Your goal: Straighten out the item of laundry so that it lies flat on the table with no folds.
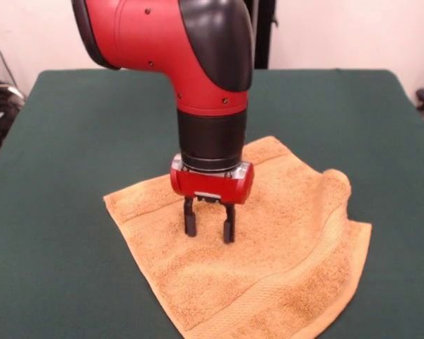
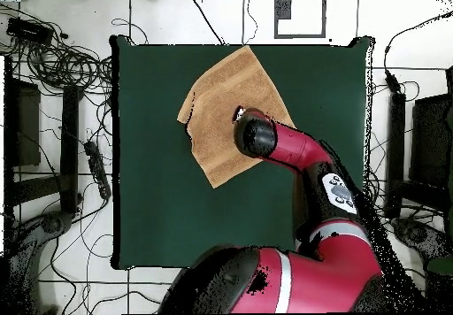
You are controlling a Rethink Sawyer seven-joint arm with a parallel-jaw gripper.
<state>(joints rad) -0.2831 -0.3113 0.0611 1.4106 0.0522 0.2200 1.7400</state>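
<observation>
The orange-tan terry towel lies spread on the green table, turned like a diamond. Its right corner is bunched up in a raised fold. A woven band runs near its front edge. My gripper hangs straight down over the middle of the towel, fingers open and empty, tips at or just above the cloth. In the overhead view the towel lies toward the top middle of the table, and the arm's wrist covers the gripper, of which only a small part shows.
The red and black arm comes down from the top middle and hides part of the towel behind it. Cables and floor clutter lie off the table's edges.
</observation>
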